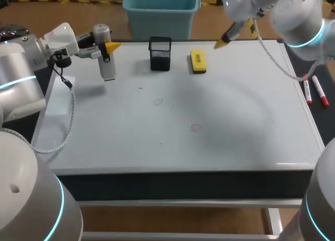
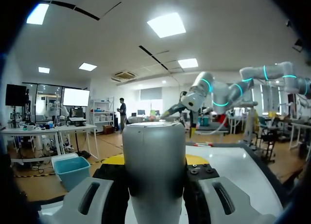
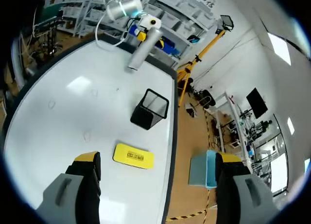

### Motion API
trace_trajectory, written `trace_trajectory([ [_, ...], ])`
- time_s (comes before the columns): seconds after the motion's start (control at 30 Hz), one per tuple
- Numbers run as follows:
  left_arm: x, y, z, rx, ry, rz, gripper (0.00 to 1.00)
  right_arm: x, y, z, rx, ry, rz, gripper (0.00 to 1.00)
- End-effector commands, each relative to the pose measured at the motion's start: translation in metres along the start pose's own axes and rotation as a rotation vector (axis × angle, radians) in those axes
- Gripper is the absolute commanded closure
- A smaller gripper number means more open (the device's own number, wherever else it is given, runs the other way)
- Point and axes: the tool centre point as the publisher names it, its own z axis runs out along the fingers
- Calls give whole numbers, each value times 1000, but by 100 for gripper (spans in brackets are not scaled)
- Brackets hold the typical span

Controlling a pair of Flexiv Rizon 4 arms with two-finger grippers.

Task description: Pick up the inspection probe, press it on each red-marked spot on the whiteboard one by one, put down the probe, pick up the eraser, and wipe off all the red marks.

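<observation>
The inspection probe (image 2: 154,170) is pinched between the left jaws, its long axis near vertical, left of the mesh holder (image 1: 160,54). Faint marks (image 1: 158,101) are seen on the whiteboard (image 1: 235,121), on the robot's side of the holder and judged nearer the left arm. The right jaws are held spread, right of the holder, past the eraser (image 1: 198,61).

grey probe (image 1: 107,58) upright in left fingers (image 1: 112,46); yellow eraser (image 1: 198,61) flat on whiteboard (image 1: 235,126)

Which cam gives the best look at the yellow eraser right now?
Right wrist view: the eraser lies flat, whole top face exposed, just ahead of the open right gripper. Head view shows it too, smaller, beside the black mesh holder. Left wrist view does not show it; the probe fills the foreground.
</observation>
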Motion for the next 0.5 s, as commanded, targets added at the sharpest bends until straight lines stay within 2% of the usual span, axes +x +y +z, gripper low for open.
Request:
trace_trajectory([
  [0.03, 0, 0, 1, 4, -1, 1, 100, -2, -8, -4, 262, 827, -683, 0],
  [0.13, 0, 0, 1, 4, -1, 1, 100, -4, -9, -5, 294, 775, -693, 0],
  [0.5, 0, 0, 1, 4, -1, 1, 100, -4, -9, -5, 294, 775, -693, 0],
])
